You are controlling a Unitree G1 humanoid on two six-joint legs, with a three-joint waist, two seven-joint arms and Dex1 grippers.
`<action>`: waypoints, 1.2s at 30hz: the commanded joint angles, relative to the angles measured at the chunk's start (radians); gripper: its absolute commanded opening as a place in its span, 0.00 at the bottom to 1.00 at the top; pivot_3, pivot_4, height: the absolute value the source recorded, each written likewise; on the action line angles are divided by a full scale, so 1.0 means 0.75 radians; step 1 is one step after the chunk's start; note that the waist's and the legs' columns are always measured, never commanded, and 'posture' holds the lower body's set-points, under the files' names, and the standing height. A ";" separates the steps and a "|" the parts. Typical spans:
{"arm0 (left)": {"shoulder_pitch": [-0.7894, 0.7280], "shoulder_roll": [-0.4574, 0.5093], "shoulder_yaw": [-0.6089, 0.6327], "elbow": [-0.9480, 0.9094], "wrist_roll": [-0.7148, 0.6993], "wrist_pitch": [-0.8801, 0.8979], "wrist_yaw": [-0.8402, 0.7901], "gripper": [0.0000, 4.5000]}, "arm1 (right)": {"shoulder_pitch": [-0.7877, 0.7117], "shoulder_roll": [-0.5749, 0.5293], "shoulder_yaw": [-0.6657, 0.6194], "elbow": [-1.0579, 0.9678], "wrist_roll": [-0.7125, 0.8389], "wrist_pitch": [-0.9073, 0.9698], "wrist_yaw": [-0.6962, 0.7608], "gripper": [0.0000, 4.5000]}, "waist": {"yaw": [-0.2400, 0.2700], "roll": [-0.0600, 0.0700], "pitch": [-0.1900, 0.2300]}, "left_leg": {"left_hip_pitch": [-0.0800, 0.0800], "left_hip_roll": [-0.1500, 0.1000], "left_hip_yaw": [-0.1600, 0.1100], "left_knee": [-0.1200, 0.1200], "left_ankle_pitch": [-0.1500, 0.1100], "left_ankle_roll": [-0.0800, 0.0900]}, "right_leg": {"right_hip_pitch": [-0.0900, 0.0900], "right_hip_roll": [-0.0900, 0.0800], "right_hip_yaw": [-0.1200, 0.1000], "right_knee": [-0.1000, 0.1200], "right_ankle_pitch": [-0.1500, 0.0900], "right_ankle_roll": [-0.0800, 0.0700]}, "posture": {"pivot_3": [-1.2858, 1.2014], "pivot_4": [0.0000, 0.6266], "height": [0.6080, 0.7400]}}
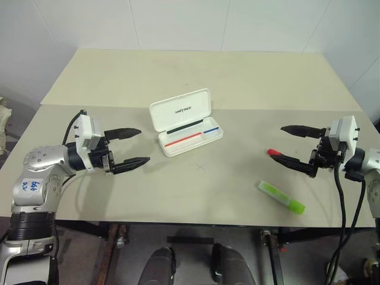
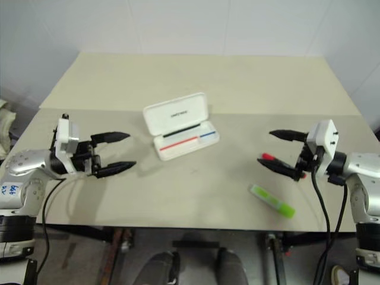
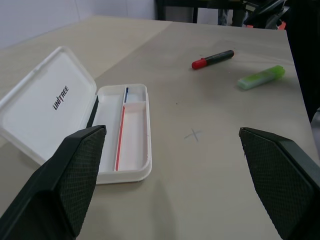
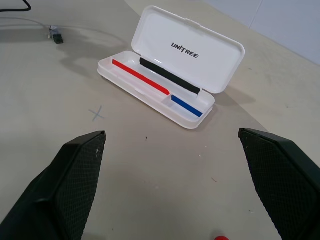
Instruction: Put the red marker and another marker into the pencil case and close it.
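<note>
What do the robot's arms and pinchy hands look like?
Each arm is shiny silver metal with black joints. The left arm has blue handwriting on it. The left gripper and right gripper each have two long, pointed black fingers with a bumpy, criss-cross texture. Behind the fingers sits a small white box, and black cables run along each arm.

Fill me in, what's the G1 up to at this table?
Nothing is being handled yet. The pencil case lies open mid-table with no marker in it. The red marker and the green highlighter lie loose on the table on the robot's right, by the right pincer. That pincer and the left pincer are both above the table, open and holding nothing. Packing and closing haven't started.
</note>
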 commanded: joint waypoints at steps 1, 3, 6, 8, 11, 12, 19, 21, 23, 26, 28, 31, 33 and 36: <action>-0.024 -0.028 0.009 -0.010 0.017 -0.060 0.018 1.00 | -0.011 0.024 0.005 -0.026 -0.005 -0.031 0.000 1.00 | 0.000 0.000 0.000 | 0.000 0.000 0.000 0.000 0.000 0.000 | 0.000 0.000 0.000 0.000 0.000 0.000 | 0.52 0.24 1.00; -0.032 -0.040 0.002 -0.003 0.024 -0.069 0.022 1.00 | -0.018 0.030 0.009 -0.016 -0.014 -0.037 0.004 1.00 | 0.000 0.000 0.000 | 0.000 0.000 0.000 0.000 0.000 0.000 | 0.000 0.000 0.000 0.000 0.000 0.000 | 0.52 0.24 1.00; -0.029 -0.057 -0.014 0.001 0.041 -0.089 0.022 1.00 | -0.024 0.031 0.020 -0.019 -0.025 -0.033 0.000 1.00 | 0.000 0.000 0.000 | 0.000 0.000 0.001 0.001 0.000 0.000 | 0.000 0.000 0.000 0.001 0.000 0.000 | 0.52 0.24 1.00; -0.034 -0.065 -0.021 0.009 0.050 -0.092 0.023 1.00 | -0.042 0.038 0.035 -0.029 -0.028 -0.023 -0.004 1.00 | -0.001 0.000 0.000 | 0.000 -0.001 0.001 0.001 0.000 0.000 | 0.000 0.000 0.000 0.001 0.000 0.000 | 0.52 0.24 1.00; -0.047 -0.072 -0.036 0.024 0.075 -0.114 0.018 1.00 | -0.064 0.048 0.061 -0.034 -0.034 -0.029 0.004 1.00 | 0.000 0.000 0.000 | 0.000 -0.001 0.001 0.001 0.000 0.000 | 0.000 0.000 0.000 0.001 0.000 0.000 | 0.52 0.24 1.00; -0.051 -0.073 -0.038 0.032 0.084 -0.141 0.007 0.95 | -0.066 0.056 0.067 -0.041 -0.035 -0.030 0.002 1.00 | 0.000 0.000 0.000 | 0.000 -0.001 0.001 0.001 0.000 0.000 | 0.000 0.000 0.000 0.001 0.000 0.000 | 0.52 0.24 1.00; -0.088 -0.078 -0.089 0.103 0.131 -0.173 -0.027 0.45 | -0.028 0.119 0.094 -0.136 -0.037 -0.032 -0.035 1.00 | 0.000 0.000 0.000 | 0.000 -0.002 0.001 0.001 0.000 0.000 | -0.001 0.000 0.000 0.001 0.000 0.000 | 0.52 0.24 1.00; -0.104 -0.092 -0.111 0.115 0.143 -0.171 -0.021 0.45 | -0.005 0.130 0.103 -0.181 -0.032 -0.019 -0.041 1.00 | 0.000 0.000 0.000 | 0.000 -0.002 0.001 0.001 0.000 0.000 | 0.000 0.000 0.001 0.001 0.000 0.000 | 0.52 0.24 1.00; -0.127 -0.119 -0.155 0.140 0.163 -0.186 -0.033 0.45 | 0.010 0.144 0.115 -0.235 -0.020 0.000 -0.050 1.00 | 0.004 0.000 0.000 | 0.000 -0.002 0.001 0.001 0.000 0.000 | 0.000 0.000 0.001 0.001 0.000 0.000 | 0.52 0.24 1.00; -0.169 -0.166 -0.247 0.183 0.246 -0.234 -0.037 0.45 | 0.016 0.169 0.123 -0.277 -0.014 0.005 -0.069 1.00 | 0.003 0.000 0.000 | 0.000 -0.003 0.001 0.003 0.000 0.000 | 0.000 0.000 0.001 0.002 0.000 0.000 | 0.52 0.24 1.00; -0.201 -0.179 -0.275 0.238 0.295 -0.263 -0.019 0.45 | 0.014 0.194 0.148 -0.317 -0.023 0.017 -0.104 1.00 | 0.003 0.000 0.000 | 0.000 -0.003 0.001 0.003 0.000 0.000 | 0.000 0.000 0.001 0.002 0.000 0.000 | 0.52 0.24 1.00; -0.255 -0.223 -0.305 0.315 0.358 -0.292 0.040 0.45 | 0.014 0.219 0.160 -0.345 -0.025 0.021 -0.134 1.00 | 0.000 0.000 0.000 | 0.000 -0.003 0.001 0.003 0.000 0.000 | 0.000 0.001 0.001 0.002 0.000 0.000 | 0.52 0.24 1.00; -0.305 -0.253 -0.332 0.379 0.414 -0.322 0.079 0.45 | 0.017 0.236 0.164 -0.361 -0.023 0.016 -0.149 1.00 | 0.002 0.000 0.000 | 0.000 -0.003 0.001 0.003 0.000 0.000 | 0.000 0.001 0.001 0.002 0.000 0.000 | 0.52 0.24 1.00; -0.356 -0.270 -0.341 0.464 0.456 -0.388 0.090 0.45 | 0.019 0.266 0.174 -0.376 -0.028 0.013 -0.179 1.00 | 0.001 0.000 0.000 | 0.000 -0.003 0.001 0.003 0.000 0.000 | 0.000 0.001 0.001 0.002 0.000 0.000 | 0.52 0.24 1.00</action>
